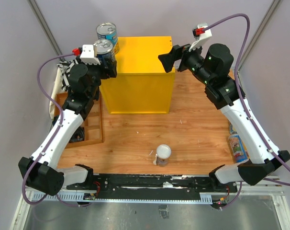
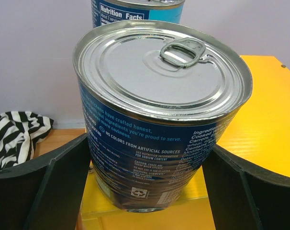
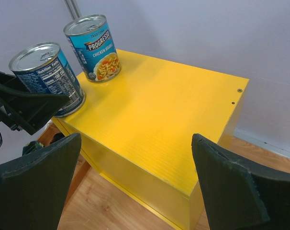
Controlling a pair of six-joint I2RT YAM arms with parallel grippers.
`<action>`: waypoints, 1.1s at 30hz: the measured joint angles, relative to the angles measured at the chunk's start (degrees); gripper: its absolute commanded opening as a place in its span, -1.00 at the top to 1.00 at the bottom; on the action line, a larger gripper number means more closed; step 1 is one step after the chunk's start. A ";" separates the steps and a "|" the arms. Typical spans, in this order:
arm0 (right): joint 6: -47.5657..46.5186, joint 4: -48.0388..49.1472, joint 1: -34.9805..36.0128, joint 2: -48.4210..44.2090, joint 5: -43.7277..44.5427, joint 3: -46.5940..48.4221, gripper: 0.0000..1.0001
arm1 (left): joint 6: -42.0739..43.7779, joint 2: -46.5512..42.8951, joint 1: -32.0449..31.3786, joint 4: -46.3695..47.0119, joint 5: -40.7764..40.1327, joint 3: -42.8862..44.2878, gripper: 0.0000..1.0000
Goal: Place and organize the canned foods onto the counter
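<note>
In the overhead view, my left gripper (image 1: 105, 64) is pinching a wide blue-labelled can (image 1: 103, 49) at the near left corner of the yellow counter (image 1: 145, 62). A second blue can (image 1: 107, 32) is standing upright just behind it, at the far left corner. My right gripper (image 1: 168, 58) is hovering at the counter's right edge, spread wide. A slim white-lidded can (image 1: 162, 154) is standing on the wooden table (image 1: 193, 124), well apart from the counter, and a brown compartment tray (image 1: 93, 125) is lying beneath my left arm. In my left wrist view, both black fingers (image 2: 44, 187) are pressing against the can's sides, with its silver pull-tab lid facing up. I cannot tell whether its base is touching the yellow top. A striped cloth (image 2: 16, 134) is lying to the left. In my right wrist view, my right fingers (image 3: 35, 187) are standing far apart with nothing between them. The counter's flat top is lying below them, and the second blue can is showing a Progresso chicken noodle label.
</note>
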 measured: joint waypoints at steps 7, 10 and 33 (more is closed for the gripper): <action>-0.07 -0.04 0.00 0.07 0.00 0.00 -0.97 | -0.04 0.37 0.94 0.02 2.34 0.24 -0.78; -0.22 -0.17 0.00 0.11 0.00 0.00 -0.97 | -0.11 1.03 1.38 0.17 3.04 0.68 -0.78; -0.44 -0.59 -0.02 1.51 0.00 0.00 -0.97 | -1.53 2.45 3.93 1.38 6.91 1.29 -0.84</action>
